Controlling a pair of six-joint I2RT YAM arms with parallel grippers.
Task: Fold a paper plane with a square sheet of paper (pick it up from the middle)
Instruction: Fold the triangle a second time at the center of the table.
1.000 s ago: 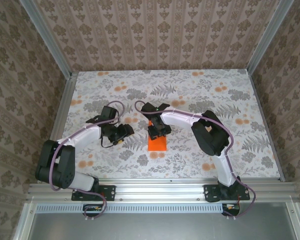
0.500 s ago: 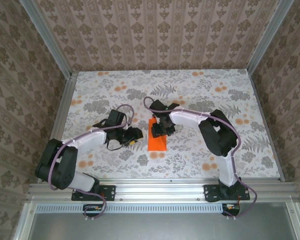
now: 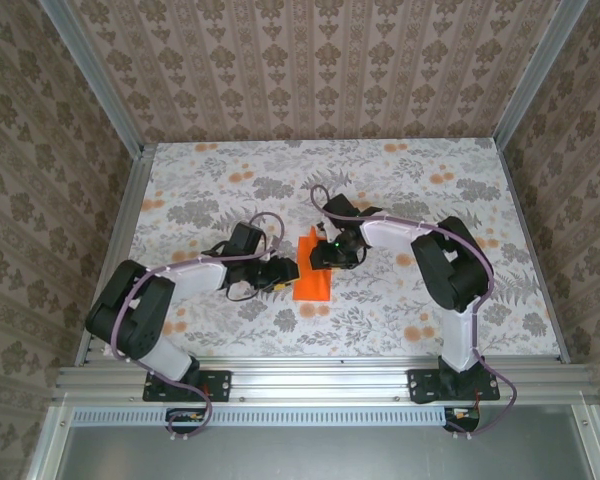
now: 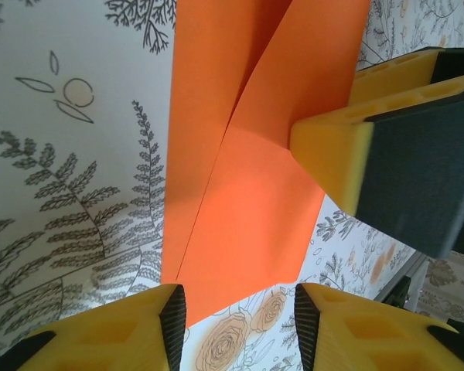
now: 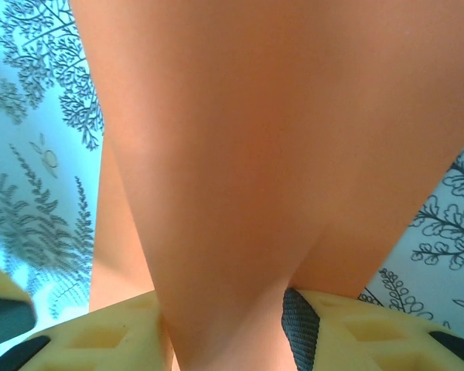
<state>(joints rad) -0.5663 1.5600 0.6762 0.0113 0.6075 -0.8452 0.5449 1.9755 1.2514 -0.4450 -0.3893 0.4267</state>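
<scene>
The square sheet of paper [image 3: 310, 283] is bright orange and partly folded, with a long crease [image 4: 216, 178] down it. It lies on the table's middle. My left gripper [image 3: 282, 275] is at its left edge. In the left wrist view its jaws [image 4: 240, 309] stand open over the paper's near corner and nothing is pinched. My right gripper [image 3: 328, 257] sits on the sheet's far right part, one yellow finger [image 4: 332, 154] pressing the paper. In the right wrist view a raised fold of paper [image 5: 240, 154] runs between the parted jaws of the right gripper [image 5: 224, 328], hiding the gap.
The table wears a floral cloth [image 3: 410, 190] printed with grey leaves and pale orange flowers. Wallpapered walls and aluminium rails [image 3: 130, 210] close in the left, right and back. Both arm bases stand on the near rail [image 3: 310, 375].
The left gripper moved right. It came up to the paper's left edge. Both jaws narrowed. The paper's far end lifted and now sits tilted.
</scene>
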